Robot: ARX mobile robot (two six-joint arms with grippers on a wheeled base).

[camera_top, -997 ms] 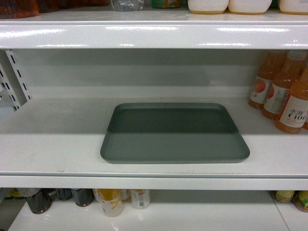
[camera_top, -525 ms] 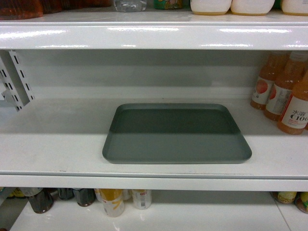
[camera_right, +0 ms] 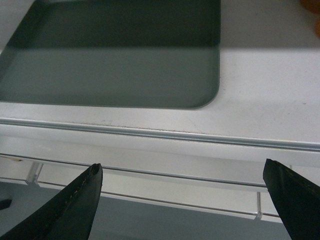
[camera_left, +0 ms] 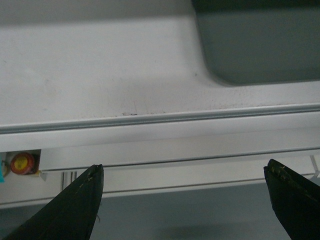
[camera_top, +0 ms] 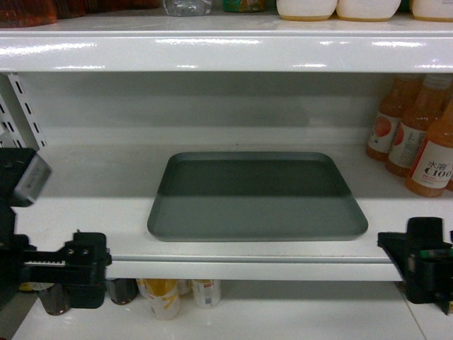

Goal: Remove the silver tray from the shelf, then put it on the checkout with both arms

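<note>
The silver tray (camera_top: pixel 256 197) lies flat in the middle of the white shelf (camera_top: pixel 78 205), empty, its front rim close to the shelf's lip. My left arm (camera_top: pixel 67 268) sits low at the left, in front of and below the lip. My right arm (camera_top: pixel 423 258) is low at the right. My left gripper (camera_left: pixel 184 172) is open wide, below the lip, with the tray's near-left corner (camera_left: pixel 260 45) up and to the right. My right gripper (camera_right: pixel 182 170) is also open wide below the lip, in front of the tray's near-right corner (camera_right: pixel 200 95). Neither touches the tray. The checkout is out of view.
Orange juice bottles (camera_top: pixel 425 142) stand on the same shelf, right of the tray. An upper shelf board (camera_top: pixel 226 49) hangs close overhead. A perforated upright (camera_top: pixel 25 110) is at the left. Bottles and cans (camera_top: pixel 163 294) stand on the shelf below.
Both arms have come down into the lower corners of the head view, where none showed before. The tray has not moved on the shelf.
</note>
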